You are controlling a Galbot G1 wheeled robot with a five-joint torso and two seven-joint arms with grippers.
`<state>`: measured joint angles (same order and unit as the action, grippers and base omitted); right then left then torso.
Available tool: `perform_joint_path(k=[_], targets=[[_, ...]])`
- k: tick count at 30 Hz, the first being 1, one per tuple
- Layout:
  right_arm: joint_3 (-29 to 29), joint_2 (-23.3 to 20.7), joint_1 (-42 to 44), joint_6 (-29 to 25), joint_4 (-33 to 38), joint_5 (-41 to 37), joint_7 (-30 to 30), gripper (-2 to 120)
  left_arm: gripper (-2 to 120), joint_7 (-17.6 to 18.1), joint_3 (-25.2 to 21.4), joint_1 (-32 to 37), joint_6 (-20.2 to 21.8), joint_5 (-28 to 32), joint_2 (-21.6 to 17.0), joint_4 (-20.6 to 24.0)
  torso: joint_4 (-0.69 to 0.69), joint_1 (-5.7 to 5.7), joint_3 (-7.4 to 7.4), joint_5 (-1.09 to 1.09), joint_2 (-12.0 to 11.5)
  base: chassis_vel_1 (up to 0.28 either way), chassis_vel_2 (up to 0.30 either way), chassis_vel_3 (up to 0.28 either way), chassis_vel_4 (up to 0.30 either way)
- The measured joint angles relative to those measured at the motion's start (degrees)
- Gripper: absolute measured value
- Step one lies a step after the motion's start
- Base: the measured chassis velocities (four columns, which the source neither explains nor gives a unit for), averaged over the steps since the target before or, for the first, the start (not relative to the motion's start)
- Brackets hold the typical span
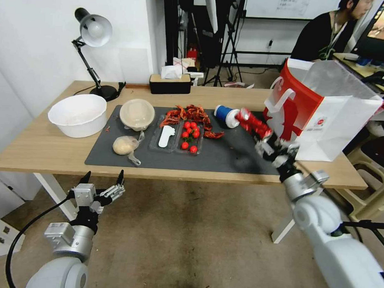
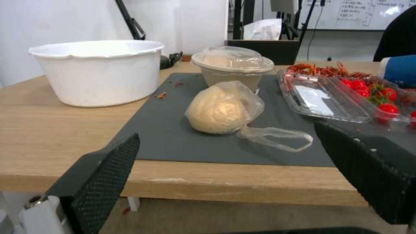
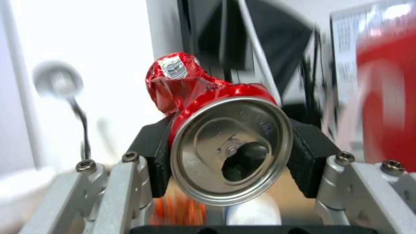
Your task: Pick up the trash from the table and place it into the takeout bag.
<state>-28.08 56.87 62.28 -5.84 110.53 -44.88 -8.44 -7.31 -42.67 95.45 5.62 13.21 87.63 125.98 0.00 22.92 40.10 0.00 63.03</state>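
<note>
The right gripper (image 1: 263, 138) was up above the right end of the dark mat, its pads clamped on either side of the crushed red can (image 1: 253, 122), and that can was clear of the table (image 1: 40, 149). The can's long axis slanted up and away from the wrist, its crumpled end leading, its opened lid end facing back at the wrist camera. The takeout bag (image 1: 327, 119) stood just to the right of the can, its open mouth higher than the can, so I judged the carry needed a lift and a swing rightward over the rim. The right arm was plainly the nearer one. The left gripper (image 1: 103, 183) hung just in front of the table's near edge, fingers spread wide and empty, facing the bagged beige lump (image 2: 223, 109).
</note>
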Motion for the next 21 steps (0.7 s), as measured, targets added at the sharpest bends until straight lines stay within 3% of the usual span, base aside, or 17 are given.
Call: perform_joint_path(k=[6, 10, 12, 13, 15, 21], targets=[[-3.3, -4.3, -7.0, 1.9, 2.2, -5.2, 7.2, 51, 100, 0.0, 0.0, 0.1, -0.2, 0.0, 0.1, 0.0, 0.0, 0.0, 0.0, 0.0, 0.0, 0.0, 0.0, 0.0, 0.0], [-5.6, -7.0, -11.8, 6.1, 0.4, -6.3, 15.4, 51, 100, 0.0, 0.1, 0.2, -0.5, 0.0, 0.2, 0.1, 0.0, 0.0, 0.0, 0.0, 0.0, 0.0, 0.0, 0.0, 0.0], [-6.4, -8.3, -14.4, 10.5, -1.8, -6.3, 22.6, 51, 100, 0.0, 0.1, 0.3, -0.7, -0.1, 0.3, 0.1, 0.0, 0.0, 0.0, 0.01, 0.0, 0.0, 0.0, 0.0, 0.0], [-6.4, -8.3, -14.4, 10.5, -1.8, -6.3, 22.6, 51, 100, 0.0, 0.1, 0.3, -0.7, -0.1, 0.3, 0.1, 0.0, 0.0, 0.0, 0.01, 0.0, 0.0, 0.0, 0.0, 0.0], [-6.8, -8.8, -15.8, 15.1, -3.4, -6.2, 29.8, 51, 100, 0.0, 0.1, 0.3, -0.8, -0.2, 0.4, 0.2, 0.0, 0.0, 0.0, 0.02, 0.0, 0.0, 0.0, 0.0, 0.0], [-6.8, -8.5, -16.1, 21.2, -3.4, -6.7, 37.7, 51, 100, -0.1, 0.4, 0.4, -0.9, -0.9, 0.7, 0.2, 0.0, 0.0, 0.0, 0.01, 0.0, 0.0, 0.0, 0.0, 0.0]])
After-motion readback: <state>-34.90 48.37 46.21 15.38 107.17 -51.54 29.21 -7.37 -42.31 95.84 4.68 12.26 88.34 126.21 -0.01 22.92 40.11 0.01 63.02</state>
